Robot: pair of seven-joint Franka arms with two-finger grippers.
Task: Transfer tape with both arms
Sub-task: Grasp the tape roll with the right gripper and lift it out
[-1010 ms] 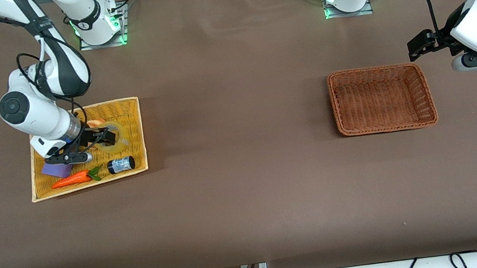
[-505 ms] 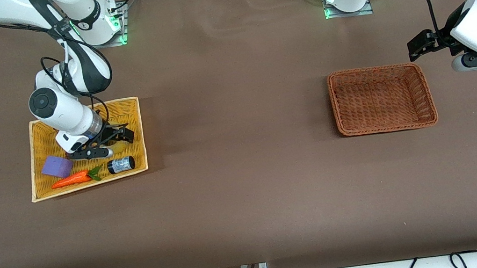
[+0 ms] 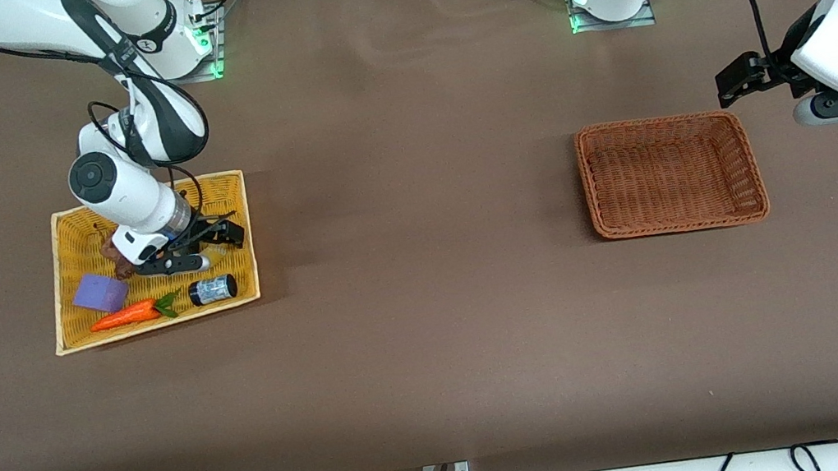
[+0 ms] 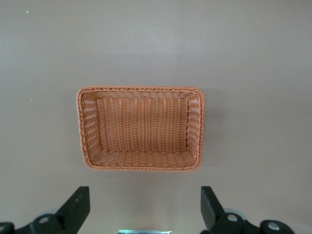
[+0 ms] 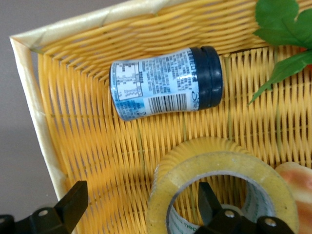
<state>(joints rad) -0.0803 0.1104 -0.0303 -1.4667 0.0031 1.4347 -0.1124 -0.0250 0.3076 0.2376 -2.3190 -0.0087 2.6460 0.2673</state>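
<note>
The tape (image 5: 220, 181), a yellowish translucent roll, lies flat in the yellow basket (image 3: 74, 237) next to a small bottle. In the front view my right gripper hides most of it. My right gripper (image 3: 211, 246) is low over the tape and open. In the right wrist view (image 5: 141, 207) one finger (image 5: 210, 201) stands inside the roll's hole and the other (image 5: 72, 202) outside, well clear of the roll's wall. My left gripper (image 3: 736, 78) is open and empty, and waits in the air beside the brown basket (image 3: 671, 173), which shows in its wrist view (image 4: 141, 129).
The yellow basket also holds a blue-labelled bottle (image 3: 213, 289), shown too in the right wrist view (image 5: 165, 90), an orange carrot toy (image 3: 125, 315) with green leaves (image 5: 280, 24), a purple block (image 3: 99, 292) and a peach-coloured toy (image 5: 298, 181). The brown basket is empty.
My right arm has swung over the yellow basket toward the left arm's end. Its gripper now covers the tape, which showed beside it one second ago. The left arm has not moved.
</note>
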